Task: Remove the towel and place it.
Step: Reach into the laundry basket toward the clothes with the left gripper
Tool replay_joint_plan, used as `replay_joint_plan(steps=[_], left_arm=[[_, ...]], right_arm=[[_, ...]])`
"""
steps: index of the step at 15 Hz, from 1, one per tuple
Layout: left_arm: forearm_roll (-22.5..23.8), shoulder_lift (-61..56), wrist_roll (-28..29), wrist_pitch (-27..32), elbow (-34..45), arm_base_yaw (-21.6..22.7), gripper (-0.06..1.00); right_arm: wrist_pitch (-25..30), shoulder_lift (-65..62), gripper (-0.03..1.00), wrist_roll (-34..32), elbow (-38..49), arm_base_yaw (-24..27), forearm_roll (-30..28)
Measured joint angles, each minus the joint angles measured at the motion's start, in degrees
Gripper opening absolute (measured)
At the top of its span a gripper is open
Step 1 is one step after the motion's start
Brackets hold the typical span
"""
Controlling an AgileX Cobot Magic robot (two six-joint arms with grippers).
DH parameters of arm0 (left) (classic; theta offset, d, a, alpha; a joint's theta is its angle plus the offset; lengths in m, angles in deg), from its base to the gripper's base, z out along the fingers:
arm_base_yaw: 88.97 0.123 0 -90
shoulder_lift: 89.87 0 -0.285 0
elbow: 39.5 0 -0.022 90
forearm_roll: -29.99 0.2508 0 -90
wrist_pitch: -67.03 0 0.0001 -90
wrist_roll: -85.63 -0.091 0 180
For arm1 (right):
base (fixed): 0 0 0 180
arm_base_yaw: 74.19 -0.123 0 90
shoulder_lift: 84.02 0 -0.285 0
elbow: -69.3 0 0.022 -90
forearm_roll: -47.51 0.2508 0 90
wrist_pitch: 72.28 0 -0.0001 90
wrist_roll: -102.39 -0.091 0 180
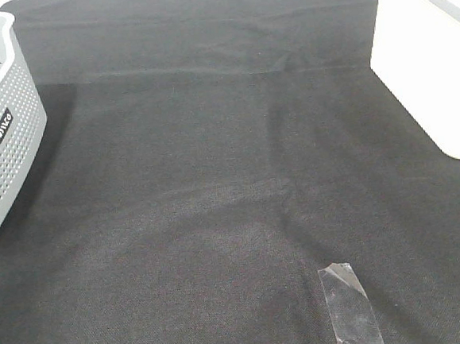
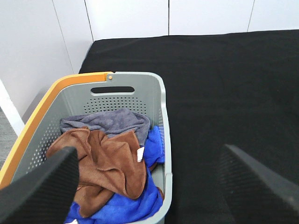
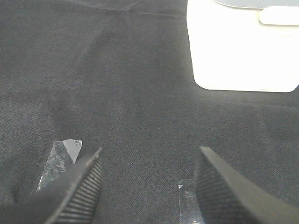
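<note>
Tape strip [image 1: 350,306], clear and wrinkled, lies nearest in the high view, stuck on the black cloth [image 1: 215,181] right of centre. Grey perforated basket [image 1: 3,118] at far left, cut off by the edge; contents hardly show. White surface [image 1: 433,68] at far right. Neither of my grippers shows here.

Left wrist view: my left gripper [image 2: 149,151] hangs above the basket's near end, fingers [image 2: 46,186] spread wide, nothing between them. Only this view looks inside the basket. The towel [image 2: 112,163], rust-brown and crumpled, lies in it on a blue cloth [image 2: 135,203], with a grey cloth [image 2: 107,120] at its far side. Small white tag [image 2: 140,154] on the towel's edge. Basket rim partly orange.

Right wrist view: my right gripper [image 3: 149,154] is spread apart too, empty, over bare black cloth. Tape strip to one side; a second tape piece [image 3: 187,200] shows only here.
</note>
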Motion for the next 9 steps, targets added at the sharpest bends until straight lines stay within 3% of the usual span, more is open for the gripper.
replay_joint_plan(steps=[3, 9], left_arm=[[0.11, 5.16, 2.29, -0.23, -4.58, 0.00, 0.75], [9.17, 17.48, 19.77, 1.03, -12.15, 0.00, 0.75]], right_arm=[[0.00, 0.00, 0.53, 0.00, 0.00, 0.00, 0.00], [0.00, 0.00, 0.53, 0.00, 0.00, 0.00, 0.00]])
